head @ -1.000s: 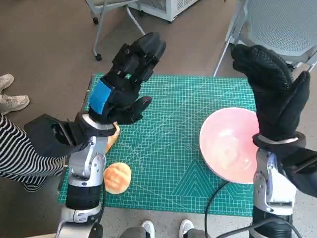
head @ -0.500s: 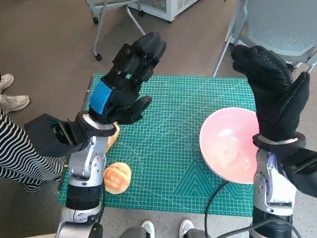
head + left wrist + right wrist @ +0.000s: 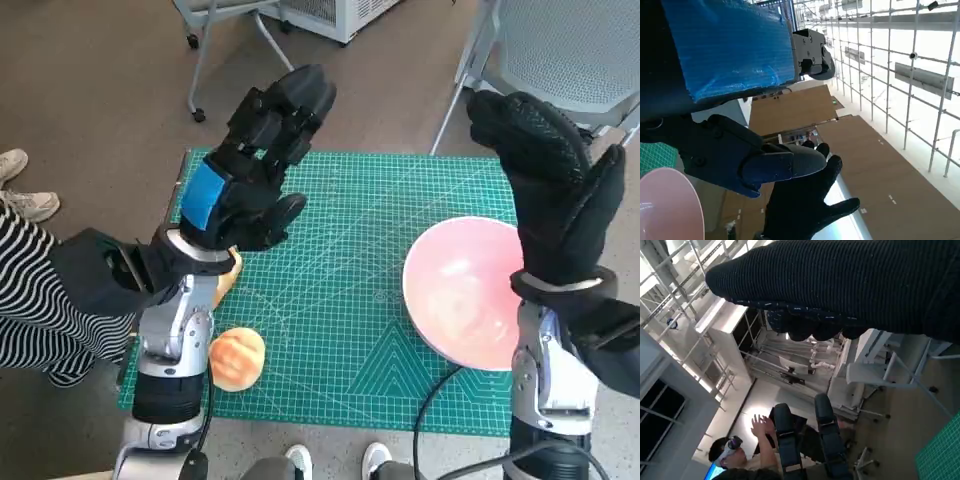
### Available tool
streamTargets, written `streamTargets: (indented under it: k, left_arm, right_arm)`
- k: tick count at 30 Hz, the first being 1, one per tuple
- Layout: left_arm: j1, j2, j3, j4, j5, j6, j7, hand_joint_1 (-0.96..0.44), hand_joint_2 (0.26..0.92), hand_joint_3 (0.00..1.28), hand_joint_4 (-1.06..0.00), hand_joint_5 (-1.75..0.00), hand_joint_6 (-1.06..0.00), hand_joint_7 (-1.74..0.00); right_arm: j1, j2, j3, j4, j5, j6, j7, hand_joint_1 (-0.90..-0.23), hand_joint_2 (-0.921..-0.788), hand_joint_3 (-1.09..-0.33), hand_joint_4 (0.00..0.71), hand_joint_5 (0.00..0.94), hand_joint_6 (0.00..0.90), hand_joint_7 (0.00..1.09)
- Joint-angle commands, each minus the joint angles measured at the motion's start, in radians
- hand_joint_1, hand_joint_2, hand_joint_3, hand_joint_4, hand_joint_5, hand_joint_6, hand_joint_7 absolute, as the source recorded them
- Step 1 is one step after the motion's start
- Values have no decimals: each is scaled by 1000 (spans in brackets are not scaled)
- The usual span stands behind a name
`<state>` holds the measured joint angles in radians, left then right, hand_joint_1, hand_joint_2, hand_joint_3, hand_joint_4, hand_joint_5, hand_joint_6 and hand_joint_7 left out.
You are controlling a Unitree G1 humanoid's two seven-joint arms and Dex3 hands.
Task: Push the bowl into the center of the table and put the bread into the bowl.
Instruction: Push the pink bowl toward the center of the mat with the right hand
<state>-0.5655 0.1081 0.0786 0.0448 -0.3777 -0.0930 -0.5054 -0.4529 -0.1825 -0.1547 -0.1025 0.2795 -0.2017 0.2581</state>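
A pink bowl (image 3: 465, 292) sits at the right side of the green cutting mat (image 3: 340, 260); its rim also shows in the left wrist view (image 3: 667, 210). A round bread roll (image 3: 236, 357) lies near the mat's front left corner, beside my left forearm. My left hand (image 3: 250, 170) is raised above the mat's left part, fingers apart, holding nothing. My gloved right hand (image 3: 545, 180) is lifted above the bowl's far right rim, fingers extended, empty. The left wrist view shows the right glove (image 3: 805, 210) beyond my left fingers (image 3: 765, 162).
An orange object (image 3: 228, 275) peeks from under my left wrist. A chair (image 3: 560, 50) stands behind the table at the right, a wheeled frame (image 3: 230, 40) at the back left. A person's striped leg (image 3: 40, 300) and shoes (image 3: 25, 200) are left; feet (image 3: 335, 460) at the front.
Both hands and the bowl and bread stay where they were. Only the person's striped leg at the left has shifted slightly.
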Motion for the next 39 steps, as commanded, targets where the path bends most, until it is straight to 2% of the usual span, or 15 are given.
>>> streamTargets:
  k: [1, 6, 11, 16, 20, 22, 26, 32, 36, 39]
  left_arm:
    - [19, -1, 0, -32, -16, 10, 4, -599, 817, 517, 0, -57, 1, -515]
    - [27, -1, 1, -38, -16, 12, 11, -601, 815, 511, 0, -65, 1, -531]
    - [33, -1, 4, -33, -17, 4, 14, -605, 812, 501, 0, -71, 1, -547]
    - [31, 0, 6, -24, -13, -4, 14, -604, 813, 493, -1, -77, 1, -554]
    - [28, 3, 9, -14, -11, -9, 12, -603, 815, 489, 0, -79, 1, -555]
    - [27, 4, 11, -12, -13, -10, 11, -600, 817, 486, 0, -80, 1, -555]
    - [17, 7, 13, -2, -10, -10, 12, -597, 820, 481, -1, -84, 1, -558]
    - [9, 10, 11, 0, -9, -4, 12, -596, 824, 478, 0, -88, 1, -561]
    - [6, 13, 10, -1, -10, 1, 11, -597, 825, 476, 0, -89, 1, -562]
    - [3, 17, 11, 2, -12, 2, 7, -597, 825, 476, 1, -91, 1, -563]
  right_arm:
    - [85, -62, -95, -2, 49, -15, 31, -663, -921, -601, 208, 0, 114, 517]
    - [154, -92, -180, 1, 29, -65, 4, -650, -921, -670, 185, 0, 72, 517]
    - [218, -113, -266, 39, 10, -128, -31, -657, -921, -700, 166, 0, 30, 563]
    - [258, -127, -344, 154, 3, -228, -53, -661, -921, -748, 143, 0, 10, 567]
    - [275, -129, -385, 269, -2, -302, -76, -662, -921, -767, 141, 1, 6, 562]
    - [276, -128, -393, 306, -4, -328, -83, -660, -921, -774, 141, 2, 6, 558]
    - [268, -114, -414, 461, 0, -390, -106, -647, -921, -786, 141, 1, 19, 520]
    - [240, -102, -399, 620, 42, -421, -71, -642, -921, -786, 134, 0, 27, 496]
    - [218, -95, -383, 711, 55, -430, -55, -623, -921, -792, 124, 0, 28, 489]
    - [192, -88, -371, 792, 52, -437, -51, -617, -921, -794, 121, 0, 27, 487]
